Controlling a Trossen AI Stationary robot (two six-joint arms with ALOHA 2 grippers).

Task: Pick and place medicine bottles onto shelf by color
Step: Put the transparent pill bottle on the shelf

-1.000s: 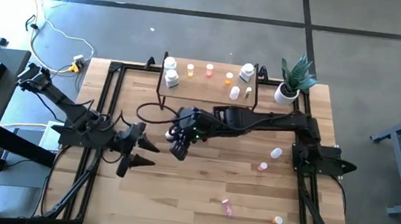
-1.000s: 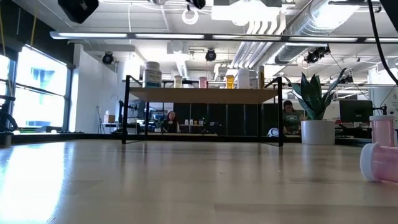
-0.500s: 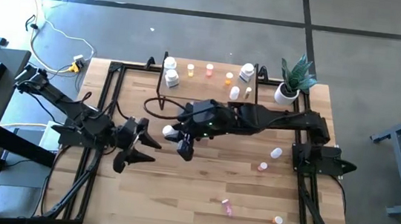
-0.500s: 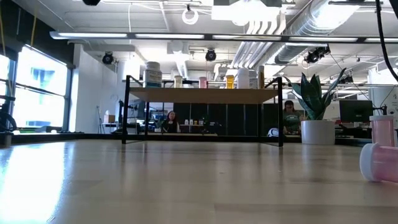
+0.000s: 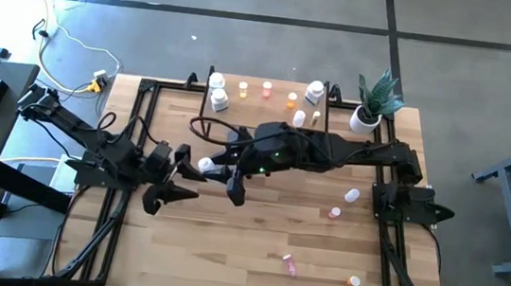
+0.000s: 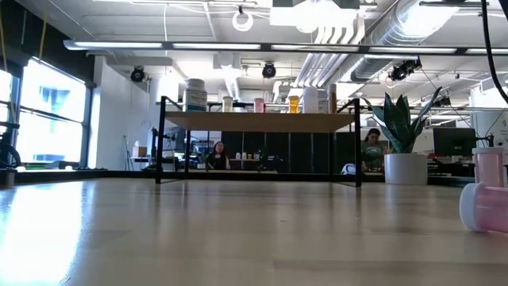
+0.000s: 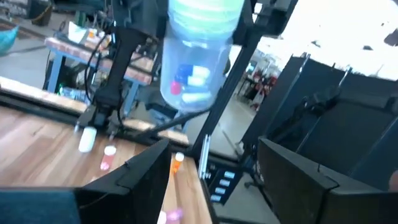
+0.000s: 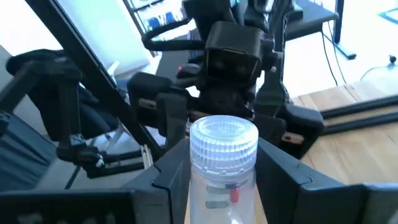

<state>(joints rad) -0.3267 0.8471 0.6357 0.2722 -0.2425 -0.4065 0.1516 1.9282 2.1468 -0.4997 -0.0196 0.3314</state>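
Note:
My right gripper (image 5: 219, 168) is shut on a clear white-capped medicine bottle (image 5: 205, 164) above the table's middle left; the bottle also shows in the right wrist view (image 8: 224, 155) and the left wrist view (image 7: 198, 59). My left gripper (image 5: 173, 187) is open and faces the bottle from the table's left, a little apart from it, touching nothing. The light-wood shelf (image 5: 263, 113) stands at the far edge and carries several white, pink and orange bottles. More bottles lie on the table at the right: white (image 5: 352, 195), pink (image 5: 334, 211), pink (image 5: 289, 264), orange (image 5: 353, 281). My right gripper pinches the bottle's body just under the ribbed cap (image 8: 222, 186) between its two fingers, one on each side. The capped end (image 8: 224, 143) points up. The bottle is lifted clear of the table.
A potted plant in a white pot (image 5: 367, 117) stands right of the shelf. A black frame (image 5: 142, 131) runs along the table's sides. A pink bottle (image 6: 486, 199) shows close by in the low view. People (image 6: 216, 152) sit in the room beyond the shelf.
My right gripper has swung up, bringing the bottle up with it. My left gripper has risen a little, staying open.

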